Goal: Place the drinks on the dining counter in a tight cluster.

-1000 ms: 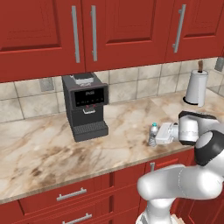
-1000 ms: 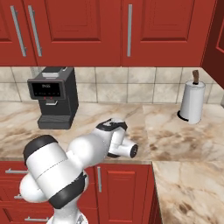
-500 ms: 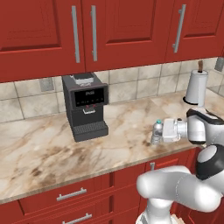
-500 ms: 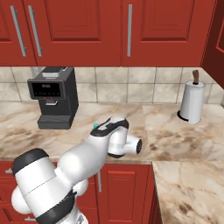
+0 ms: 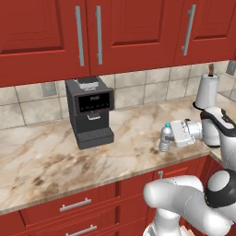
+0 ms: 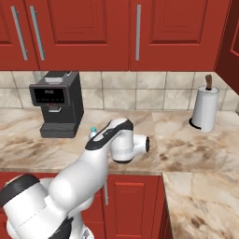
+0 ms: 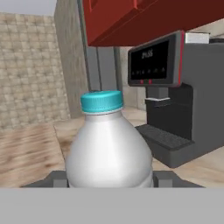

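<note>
- Small clear water bottle with a blue-green cap (image 5: 165,138) stands upright near the front edge of the beige-brown marbled worktop (image 5: 55,161) under the red wall cabinets (image 5: 92,32). Contents cannot be read; the body looks pale grey-white in the hand view (image 7: 109,148).
- Tool (image 5: 171,137) lies level, pointing left in the left base view, with the bottle between its two dark fingers (image 7: 52,179). Jaws are set about half apart, one on each side of the bottle's lower body; whether they press on it cannot be told.
- In the right base view the bottle's cap (image 6: 93,131) peeks out just behind the white arm (image 6: 100,158).
- Against the frames from a second ago: bottle has shifted slightly right and back in the left base view, and the jaw gap looks unchanged. The forearm has swung round, its elbow now further right and lower in the left base view; in the right base view the wrist sits higher and nearer the coffee machine side.
- Black coffee machine with a dark display panel (image 5: 90,110) stands to the left of the bottle, well apart, against the tiled wall.
- White paper towel roll on a dark-knobbed upright holder (image 5: 206,90) stands at the right end of the worktop, behind the arm.
- Open worktop lies between bottle and coffee machine.
</note>
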